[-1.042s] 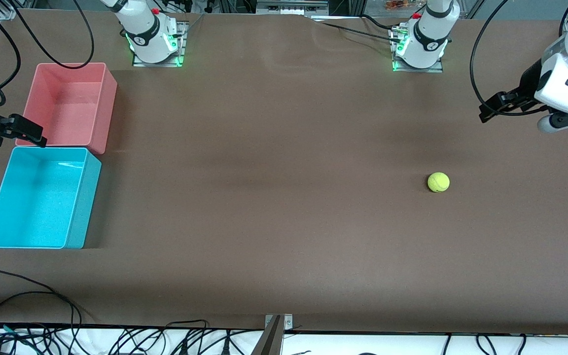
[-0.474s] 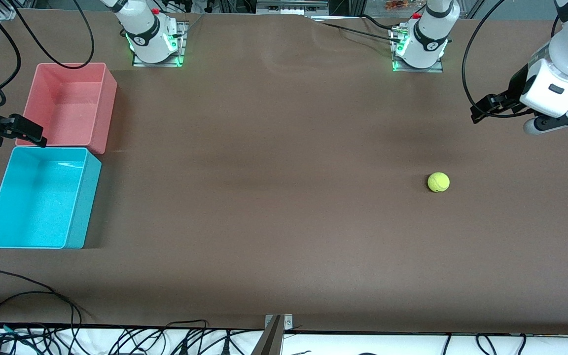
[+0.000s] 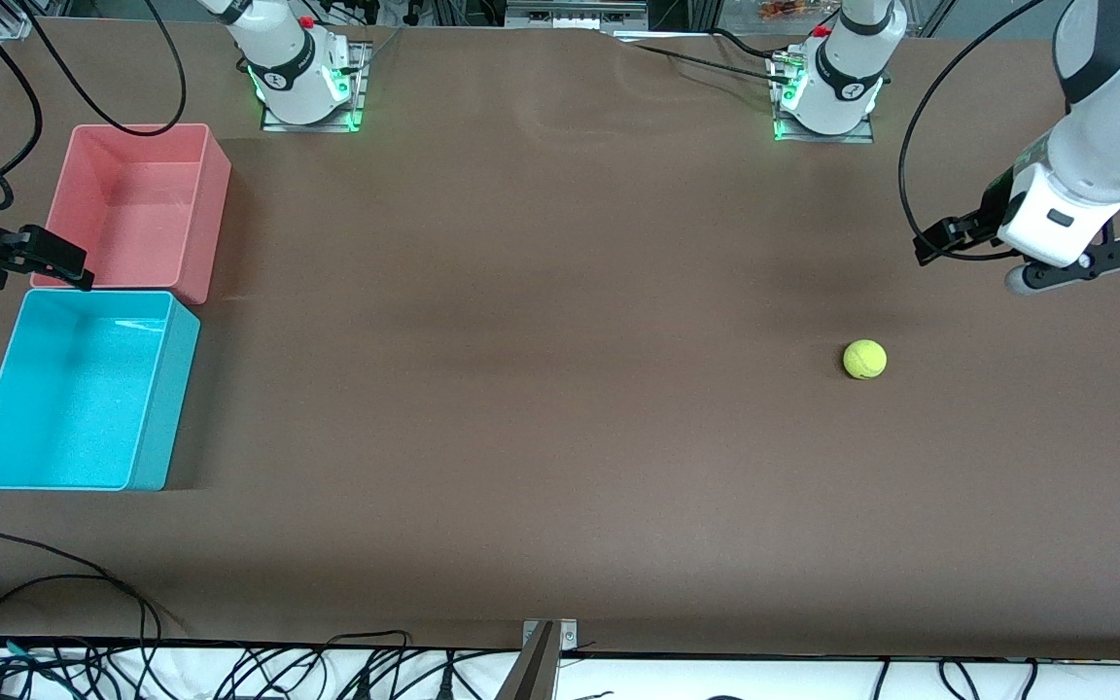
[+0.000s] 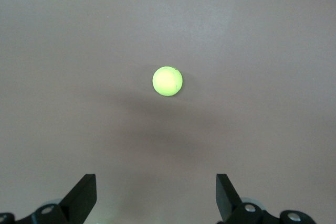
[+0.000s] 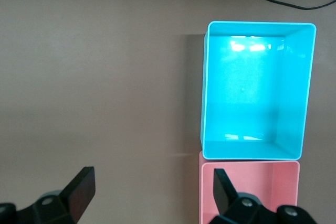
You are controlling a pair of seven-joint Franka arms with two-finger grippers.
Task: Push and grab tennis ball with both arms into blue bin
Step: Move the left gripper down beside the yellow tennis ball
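The small fuzzy yellow-green tennis ball (image 3: pixel 864 359) sits on the brown table (image 3: pixel 560 437) toward the left arm's end (no writing shows on it), under the wide-open left gripper (image 4: pixel 156 200), while the right gripper (image 5: pixel 148 195) waits wide open by the bright blue plastic bin (image 3: pixel 84 389)

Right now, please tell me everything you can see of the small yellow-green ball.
The small fuzzy yellow-green tennis ball is round, and no seam can be made out. It rests alone on the bare brown table, toward the left arm's end, away from both bins. Nothing touches it. The left gripper hangs above the table near it, fingers open and empty.
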